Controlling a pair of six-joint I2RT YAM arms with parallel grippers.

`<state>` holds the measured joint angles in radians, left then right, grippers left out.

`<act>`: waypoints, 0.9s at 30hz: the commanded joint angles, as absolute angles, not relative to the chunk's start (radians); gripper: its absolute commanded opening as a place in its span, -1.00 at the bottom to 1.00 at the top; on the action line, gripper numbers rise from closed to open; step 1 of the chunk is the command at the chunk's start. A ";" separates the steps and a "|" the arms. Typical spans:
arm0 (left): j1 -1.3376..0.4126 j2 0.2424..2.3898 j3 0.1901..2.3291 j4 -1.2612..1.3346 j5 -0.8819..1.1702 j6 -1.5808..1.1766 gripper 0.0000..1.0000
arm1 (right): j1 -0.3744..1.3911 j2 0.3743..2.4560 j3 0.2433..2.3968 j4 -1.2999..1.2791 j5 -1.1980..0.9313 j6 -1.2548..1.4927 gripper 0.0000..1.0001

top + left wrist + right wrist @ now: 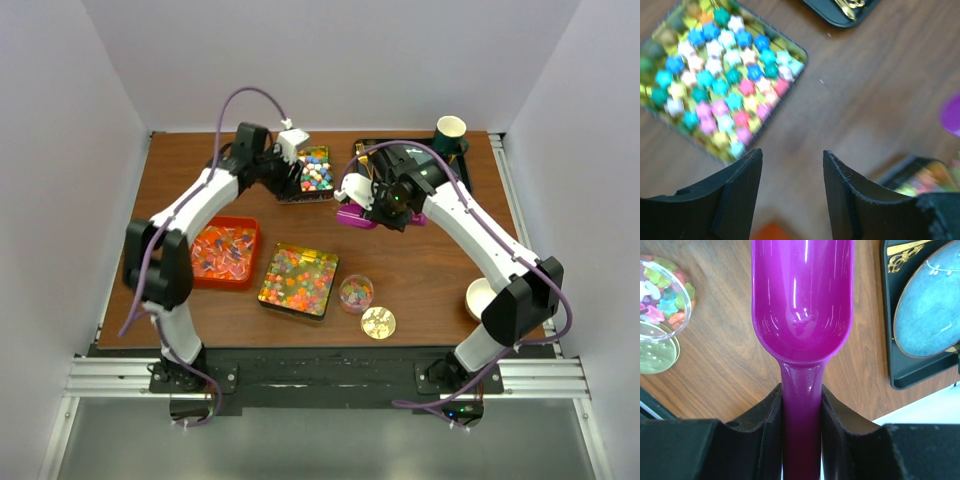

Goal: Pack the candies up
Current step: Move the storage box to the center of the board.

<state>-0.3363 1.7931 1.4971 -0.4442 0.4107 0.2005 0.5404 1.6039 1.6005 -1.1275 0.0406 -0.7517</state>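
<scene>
Pastel star candies fill a tin at the back middle; it also shows in the left wrist view. Small colourful candies fill a second tin near the front. A small clear cup holds a few candies; it also shows in the right wrist view. My left gripper is open and empty, and hovers just beside the star tin's near edge. My right gripper is shut on the handle of an empty purple scoop, held above the table behind the cup.
A red tray of wrapped sweets sits at the left. A gold lid lies by the cup. A black tray at the back right holds a blue plate and a green mug. A white cup stands at the right.
</scene>
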 commanded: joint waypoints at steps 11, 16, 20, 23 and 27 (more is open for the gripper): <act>-0.318 2.183 1.812 -0.376 0.471 0.190 0.15 | 0.531 1.562 1.553 -1.081 0.109 -0.756 -1.00; -0.321 2.187 1.772 -0.386 0.509 0.199 0.11 | 0.529 1.557 1.540 -1.080 0.104 -0.758 -1.00; -0.322 2.184 1.743 -0.448 0.555 0.256 0.08 | 0.528 1.563 1.549 -1.077 0.103 -0.756 -1.00; -0.321 2.192 1.729 -0.506 0.568 0.279 0.07 | 0.528 1.566 1.552 -1.075 0.100 -0.752 -1.00; -0.321 2.155 1.666 -0.515 0.571 0.301 0.01 | 0.528 1.565 1.559 -1.075 0.100 -0.750 -1.00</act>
<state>-0.3267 2.1933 1.7344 -0.4335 0.5278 0.2649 0.5331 1.6012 1.5364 -1.1011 0.0883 -0.7525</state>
